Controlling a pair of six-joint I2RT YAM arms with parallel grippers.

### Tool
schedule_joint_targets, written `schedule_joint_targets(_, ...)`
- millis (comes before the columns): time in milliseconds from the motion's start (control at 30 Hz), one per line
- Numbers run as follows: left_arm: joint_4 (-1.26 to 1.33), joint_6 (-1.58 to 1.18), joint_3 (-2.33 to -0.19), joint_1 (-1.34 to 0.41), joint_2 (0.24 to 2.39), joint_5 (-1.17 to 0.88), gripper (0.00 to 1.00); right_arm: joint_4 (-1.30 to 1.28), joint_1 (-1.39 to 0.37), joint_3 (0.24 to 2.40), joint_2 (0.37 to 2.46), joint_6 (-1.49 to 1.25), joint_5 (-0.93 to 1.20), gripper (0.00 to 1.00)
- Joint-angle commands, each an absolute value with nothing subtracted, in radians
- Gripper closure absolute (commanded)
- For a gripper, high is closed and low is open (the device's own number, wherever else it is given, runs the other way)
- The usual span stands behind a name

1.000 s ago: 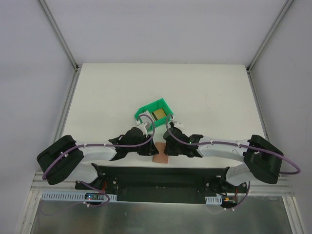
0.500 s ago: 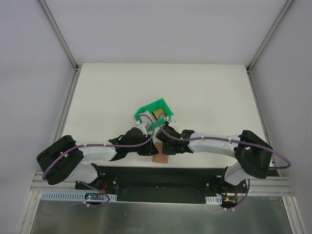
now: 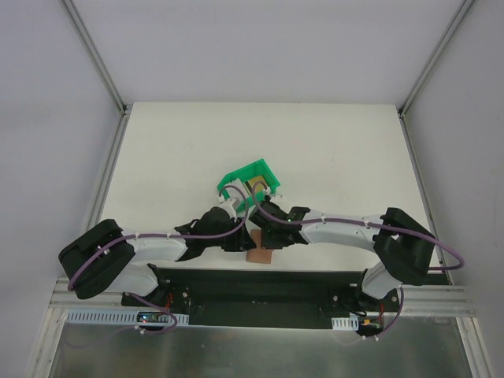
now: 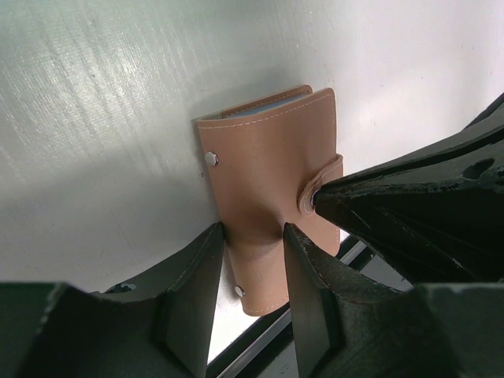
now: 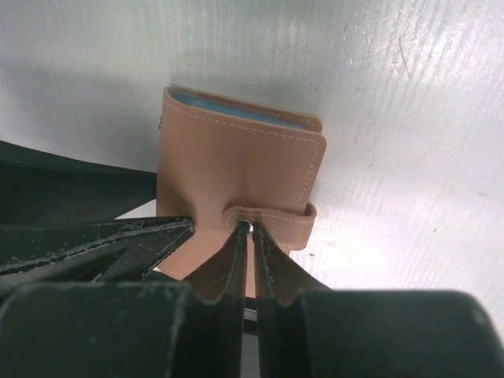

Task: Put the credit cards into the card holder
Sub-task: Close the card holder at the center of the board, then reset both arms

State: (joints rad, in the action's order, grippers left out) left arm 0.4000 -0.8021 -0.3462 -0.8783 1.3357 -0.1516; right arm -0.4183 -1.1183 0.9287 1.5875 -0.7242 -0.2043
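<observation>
Card holder [image 3: 259, 253] lying at lower centre of the overhead view, at the near edge of the white table [image 3: 331, 157], between the two arm tips. Tan leather, folded shut. Blue-grey pocket edges [image 5: 236, 110] peek from the open side at the top of the right wrist view.

Snap tab [image 5: 272, 214] wraps over the cover's edge. Right gripper [image 5: 248, 226] has its fingers pressed almost together, tips pressing down on the tab at its stud.

Left gripper [image 4: 252, 228] rests on the left part of the holder. One finger [image 4: 197, 276] sits at the left edge, the other on top of the cover: holding it down. The right arm's dark finger shows at the right of this view, its tip touching the tab.

Green bin [image 3: 250, 177] sits just above the grippers overhead, tilted. Gold-olive card [image 3: 255, 187] lies inside it, partly behind cable.
</observation>
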Motion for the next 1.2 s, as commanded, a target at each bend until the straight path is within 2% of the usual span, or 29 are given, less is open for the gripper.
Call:
schedule_joint_targets(0,0.23,-0.785,-0.287,-0.899,1.364,-0.12,0.62,-0.445,-1.108,0.885,1.667,-0.709,-0.172,0.9)
schedule_joint_targets(200,0.229,-0.785,-0.275,-0.897,1.309,-0.092,0.6,-0.393,-1.089,0.871,1.626,-0.674,-0.146,0.86)
schedule_joint_targets(367,0.213,-0.788,-0.259,-0.899,1.237,-0.04,0.53,-0.342,-1.055,0.851,1.598,-0.624,-0.13,0.82)
schedule_joint_targets(567,0.091,-0.785,-0.265,-0.896,1.108,0.086,0.38,-0.256,-1.031,0.833,1.542,-0.531,-0.114,0.74)
schedule_joint_targets(767,-0.063,-0.781,-0.294,-0.868,0.968,0.225,0.16,-0.143,-1.005,0.782,1.395,-0.439,-0.101,0.51)
schedule_joint_targets(867,-0.13,-0.787,-0.311,-0.832,0.89,0.262,0.11,-0.118,-0.993,0.756,1.3,-0.382,-0.094,0.31)
schedule_joint_targets(1000,-0.192,-0.785,-0.313,-0.731,0.776,0.252,0.01,-0.126,-0.956,0.701,1.143,-0.354,-0.116,0.15)
schedule_joint_targets(1167,-0.271,-0.735,-0.327,-0.534,0.701,0.192,0.01,-0.185,-0.82,0.579,0.939,-0.377,-0.16,0.02)
